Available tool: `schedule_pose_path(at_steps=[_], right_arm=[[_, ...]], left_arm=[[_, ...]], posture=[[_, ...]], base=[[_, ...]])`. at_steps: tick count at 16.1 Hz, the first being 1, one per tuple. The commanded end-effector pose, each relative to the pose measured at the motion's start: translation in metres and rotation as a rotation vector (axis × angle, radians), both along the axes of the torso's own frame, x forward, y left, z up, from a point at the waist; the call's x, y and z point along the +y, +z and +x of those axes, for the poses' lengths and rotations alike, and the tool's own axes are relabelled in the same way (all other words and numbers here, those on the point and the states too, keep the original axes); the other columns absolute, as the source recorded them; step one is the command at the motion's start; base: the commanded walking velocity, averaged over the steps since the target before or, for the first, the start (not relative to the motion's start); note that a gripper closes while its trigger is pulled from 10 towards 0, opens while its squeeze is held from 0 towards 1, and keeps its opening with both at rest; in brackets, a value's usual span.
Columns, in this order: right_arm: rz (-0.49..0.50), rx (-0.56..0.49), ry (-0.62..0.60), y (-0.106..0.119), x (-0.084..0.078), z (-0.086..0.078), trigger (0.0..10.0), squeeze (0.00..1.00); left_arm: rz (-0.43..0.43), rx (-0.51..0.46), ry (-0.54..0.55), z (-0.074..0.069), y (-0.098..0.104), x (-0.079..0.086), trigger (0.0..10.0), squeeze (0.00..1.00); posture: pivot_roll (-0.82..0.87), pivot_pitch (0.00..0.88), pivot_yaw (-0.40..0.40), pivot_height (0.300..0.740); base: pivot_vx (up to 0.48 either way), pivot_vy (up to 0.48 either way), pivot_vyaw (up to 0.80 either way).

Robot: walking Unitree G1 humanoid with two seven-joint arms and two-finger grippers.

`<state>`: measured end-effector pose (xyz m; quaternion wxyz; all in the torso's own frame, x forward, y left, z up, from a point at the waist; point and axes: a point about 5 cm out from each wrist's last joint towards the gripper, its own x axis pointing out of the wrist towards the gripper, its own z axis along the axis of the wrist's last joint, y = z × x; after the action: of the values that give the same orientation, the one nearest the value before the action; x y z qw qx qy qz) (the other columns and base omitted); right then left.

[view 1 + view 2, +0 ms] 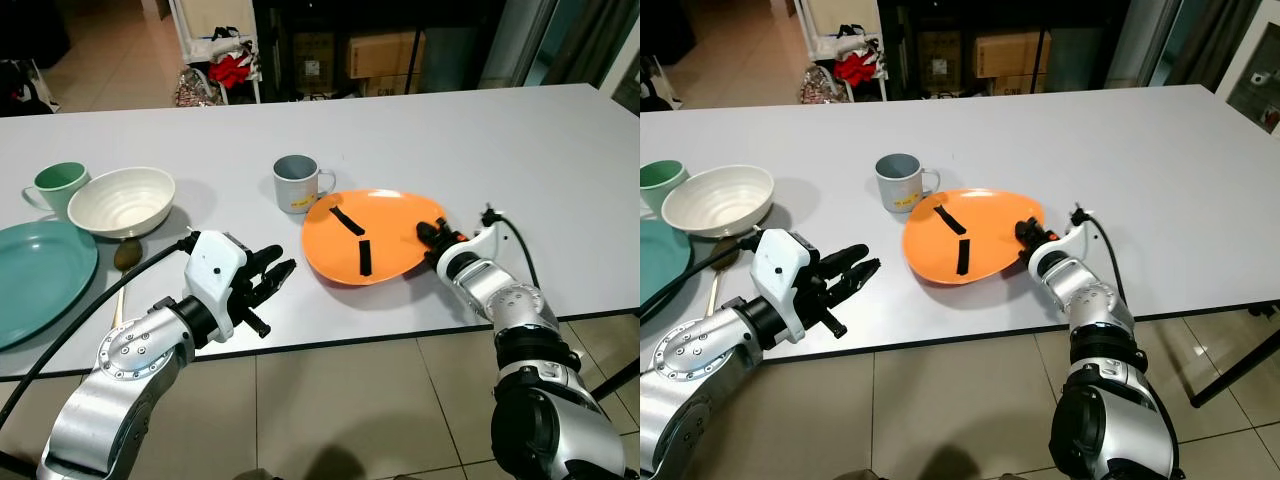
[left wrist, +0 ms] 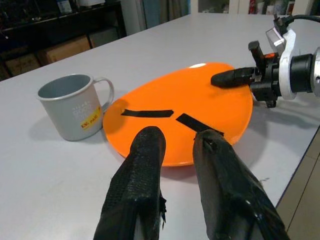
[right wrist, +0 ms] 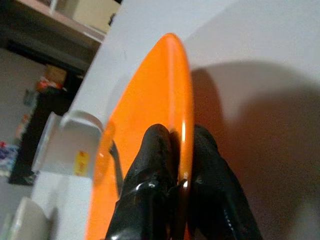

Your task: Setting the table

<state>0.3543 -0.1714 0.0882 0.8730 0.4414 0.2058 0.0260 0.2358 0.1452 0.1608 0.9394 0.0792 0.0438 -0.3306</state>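
So the right gripper (image 1: 436, 236) had its fingers (image 3: 150, 165) pinched on the orange plate's (image 1: 380, 225) rim, one above, one below. Left gripper (image 1: 272, 277) hovered over the desk (image 1: 520, 150) with fingers slightly parted, empty, plate and grey mug (image 2: 70, 107) just beyond its fingertips.

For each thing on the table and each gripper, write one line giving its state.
Orange plate: tilted, rim pinched by right gripper.
Grey mug: upright, empty.
White bowl: upright, empty.
Green mug: upright.
Green plate: flat.
Left gripper: jaws slightly apart, holding nothing.
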Motion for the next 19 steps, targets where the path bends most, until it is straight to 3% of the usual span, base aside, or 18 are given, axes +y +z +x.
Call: schedule_pose_path(at_steps=[1,4,7,10,12,13,14,16,19], right_arm=[[-0.026,-0.014,0.022,0.004,0.002,0.002,10.0,1.00],[-0.063,-0.023,0.016,0.004,-0.013,-0.011,10.0,1.00],[-0.078,-0.031,-0.013,0.011,-0.036,-0.042,10.0,1.00],[-0.098,-0.060,-0.018,0.026,-0.047,-0.072,10.0,1.00],[-0.171,-0.116,0.004,0.045,-0.052,-0.092,10.0,1.00],[-0.218,-0.172,0.019,0.059,-0.051,-0.100,10.0,1.00],[-0.327,-0.283,0.046,0.082,-0.045,-0.110,10.0,1.00],[-0.583,-0.430,0.126,0.110,-0.018,-0.117,10.0,1.00],[-0.661,-0.493,0.121,0.112,0.006,-0.112,10.0,1.00]], left_arm=[[0.018,-0.009,-0.008,0.000,0.002,-0.001,10.0,0.00],[0.012,-0.003,-0.009,-0.002,0.001,-0.002,10.0,0.00],[-0.006,0.013,-0.009,-0.005,-0.003,-0.005,10.0,0.00],[-0.026,0.018,0.001,-0.007,-0.004,-0.008,10.0,0.00],[-0.036,0.009,0.019,-0.004,-0.004,-0.009,10.0,0.00],[-0.040,-0.004,0.040,-0.004,-0.003,-0.008,10.0,0.00],[-0.062,-0.030,0.106,-0.003,0.001,-0.003,10.0,0.00],[-0.130,-0.070,0.314,-0.005,0.007,0.011,10.0,0.00],[-0.100,-0.075,0.353,-0.010,0.006,0.008,10.0,0.00]], posture=[[0.03,0.000,0.038,0.740],[0.02,0.000,0.040,0.740],[0.00,0.000,0.048,0.740],[-0.02,0.000,0.063,0.740],[-0.03,0.000,0.073,0.740],[-0.04,0.000,0.074,0.740],[-0.04,0.000,0.075,0.740],[-0.05,0.000,0.082,0.740],[-0.03,0.000,0.063,0.740]], base=[[0.000,0.000,0.00],[0.000,0.000,0.00],[0.000,0.000,0.00],[0.000,0.000,0.00],[0.000,0.000,0.00],[0.000,0.000,0.00],[0.000,0.000,0.00],[0.000,0.000,0.80],[0.000,0.000,0.80]])
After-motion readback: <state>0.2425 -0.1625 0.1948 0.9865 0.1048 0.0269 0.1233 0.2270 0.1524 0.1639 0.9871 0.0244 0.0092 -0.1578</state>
